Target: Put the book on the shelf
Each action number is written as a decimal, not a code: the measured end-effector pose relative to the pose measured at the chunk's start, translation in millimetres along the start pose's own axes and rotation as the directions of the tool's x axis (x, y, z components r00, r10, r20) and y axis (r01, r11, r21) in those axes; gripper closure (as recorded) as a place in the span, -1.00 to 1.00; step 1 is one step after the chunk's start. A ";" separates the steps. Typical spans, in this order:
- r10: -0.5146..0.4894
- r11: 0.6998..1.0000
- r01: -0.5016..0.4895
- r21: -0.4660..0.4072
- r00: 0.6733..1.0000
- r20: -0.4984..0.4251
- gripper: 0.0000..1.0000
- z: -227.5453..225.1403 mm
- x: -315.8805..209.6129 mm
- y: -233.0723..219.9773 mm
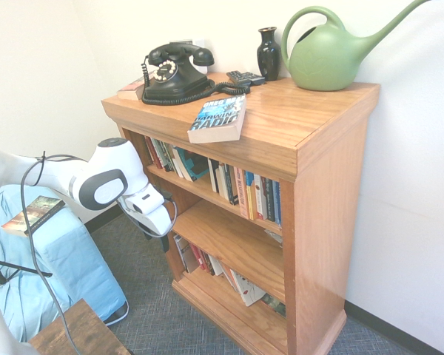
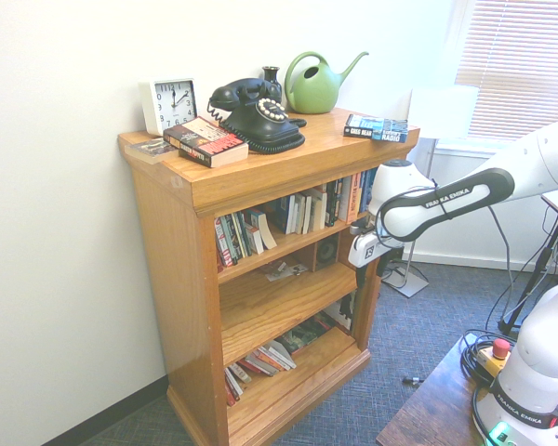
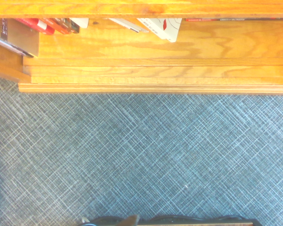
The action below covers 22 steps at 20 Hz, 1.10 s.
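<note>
On top of the shelf (image 1: 311, 133), near its front edge at upper centre of the first exterior view, the book (image 1: 218, 117) is seen lying flat, cover up. Behind it a black telephone (image 1: 176, 72), a dark vase (image 1: 268, 52) and a green watering can (image 1: 329, 52) are lined along the wall. Below, at left centre, the gripper (image 1: 165, 241) is held pointing down in front of the shelf's lower boards, jaws spread and empty, well apart from the book. Grey carpet (image 3: 141, 155) is shown in the wrist view.
</note>
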State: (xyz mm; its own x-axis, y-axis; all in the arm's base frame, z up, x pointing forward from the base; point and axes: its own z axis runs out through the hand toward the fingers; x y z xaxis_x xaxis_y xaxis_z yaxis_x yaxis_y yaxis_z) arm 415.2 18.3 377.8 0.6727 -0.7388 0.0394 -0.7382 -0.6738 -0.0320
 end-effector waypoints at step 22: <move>-0.072 0.976 -0.095 -0.197 0.710 -0.701 -1.00 -200.8 43.1 146.5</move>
State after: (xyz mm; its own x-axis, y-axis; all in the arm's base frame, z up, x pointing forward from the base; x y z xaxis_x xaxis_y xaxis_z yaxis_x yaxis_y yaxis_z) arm 325.9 -110.8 575.3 0.4956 -0.4707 0.7300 -0.7943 -0.5856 0.1617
